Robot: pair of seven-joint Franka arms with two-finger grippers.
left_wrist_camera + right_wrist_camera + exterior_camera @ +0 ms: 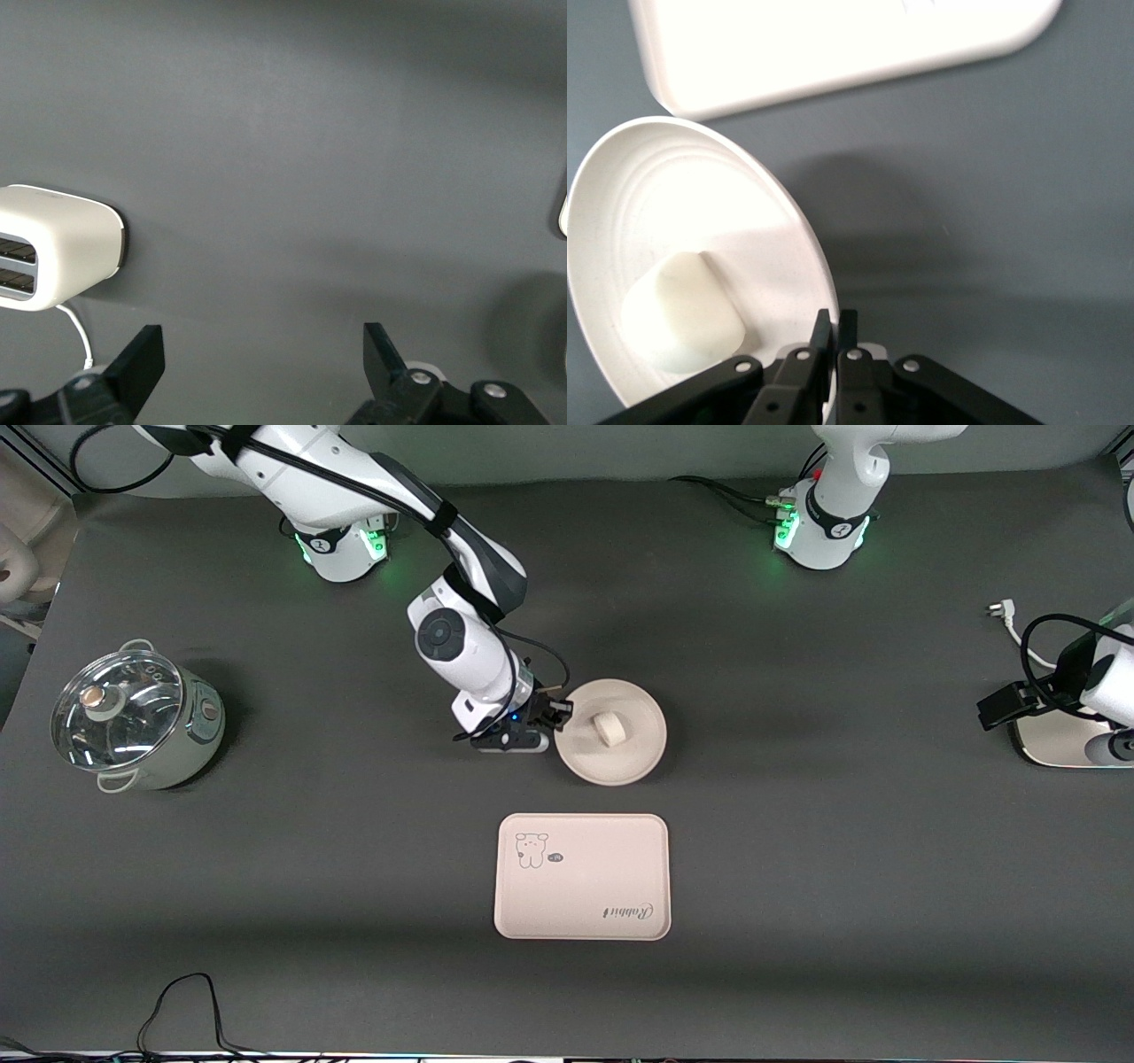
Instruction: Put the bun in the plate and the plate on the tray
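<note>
Nearest the front camera, the tray (582, 876) lies flat on the bench (797, 850), printed with a small cartoon animal and cursive "Rabbit". Farther back is the plate (611, 757) with the bun (609, 728) in it. The right tool (560, 715) pinches the plate's rim, fingers (822, 347) narrowed. At the left arm's end the left tool (261, 359) hangs spread wide by a white toaster (55, 245).

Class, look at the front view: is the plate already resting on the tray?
No. The plate, holding the bun, is held above the table farther from the camera than the tray.
</note>
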